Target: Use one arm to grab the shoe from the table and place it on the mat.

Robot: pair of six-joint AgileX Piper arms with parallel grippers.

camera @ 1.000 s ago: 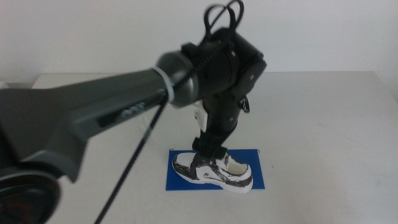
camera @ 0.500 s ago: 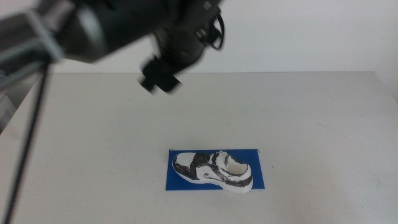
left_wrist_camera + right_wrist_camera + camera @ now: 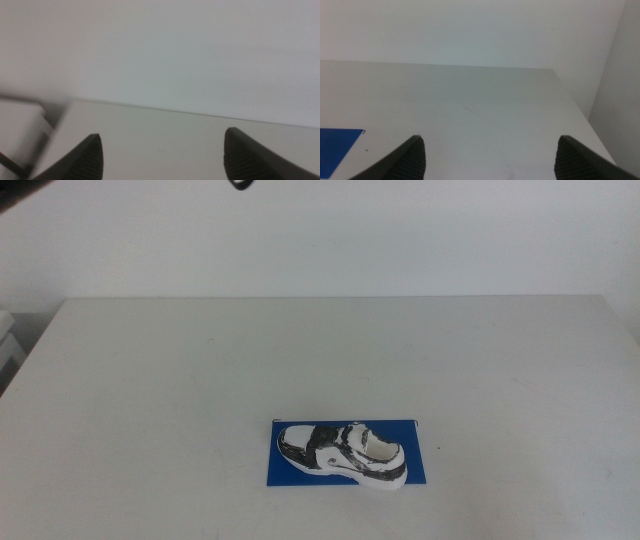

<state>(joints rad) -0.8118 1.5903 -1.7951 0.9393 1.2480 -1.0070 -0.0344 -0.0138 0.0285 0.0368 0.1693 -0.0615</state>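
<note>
In the middle view neither claw reaches the counter (image 3: 150, 380); the shoe (image 3: 343, 454) lies on its sole on the blue mat (image 3: 418, 462), near the counter's front edge and about midway along it, with nothing touching it. In the left wrist view the left claw (image 3: 160, 157) is spread wide and holds nothing, above the bare counter near its far edge. In the right wrist view the right claw (image 3: 490, 160) is likewise spread and holds nothing, with one corner of the mat (image 3: 335, 145) in sight.

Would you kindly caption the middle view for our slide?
Small white-and-black patterned sneaker lying on the flat deep-blue rectangular mat, on the plain white table.
</note>
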